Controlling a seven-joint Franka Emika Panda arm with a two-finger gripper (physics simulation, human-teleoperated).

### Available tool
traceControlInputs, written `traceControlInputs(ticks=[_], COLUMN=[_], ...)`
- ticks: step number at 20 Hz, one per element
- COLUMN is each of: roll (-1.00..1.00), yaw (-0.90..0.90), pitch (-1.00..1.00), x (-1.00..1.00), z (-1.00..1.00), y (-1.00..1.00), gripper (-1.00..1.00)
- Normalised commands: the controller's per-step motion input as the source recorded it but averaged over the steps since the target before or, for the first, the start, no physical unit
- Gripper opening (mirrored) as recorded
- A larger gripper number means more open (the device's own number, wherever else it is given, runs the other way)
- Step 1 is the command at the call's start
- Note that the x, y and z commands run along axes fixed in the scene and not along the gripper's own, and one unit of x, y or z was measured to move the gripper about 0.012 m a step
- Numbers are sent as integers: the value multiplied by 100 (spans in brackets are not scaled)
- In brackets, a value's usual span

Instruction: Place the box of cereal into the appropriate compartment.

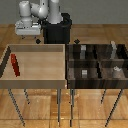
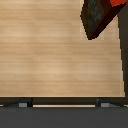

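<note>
The thin red cereal box (image 1: 15, 65) leans in the tan wooden bin (image 1: 35, 82); the gripper (image 1: 36, 39), grip unreadable, should descend squarely over it.

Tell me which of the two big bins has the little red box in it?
The plain tan wooden bin, on the exterior view's left. The red box leans by its wall. The dark bin beside it is split into four sections holding grey blocks.
</note>
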Motion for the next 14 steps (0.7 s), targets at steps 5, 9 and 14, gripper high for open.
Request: traceControlInputs(ticks=[5,9,14], roll=[0,0,0], yaw=[0,0,0], pitch=[0,0,0], x=[0,0,80], z=[0,0,0], y=[-100,-100,0], gripper=[100,100,100])
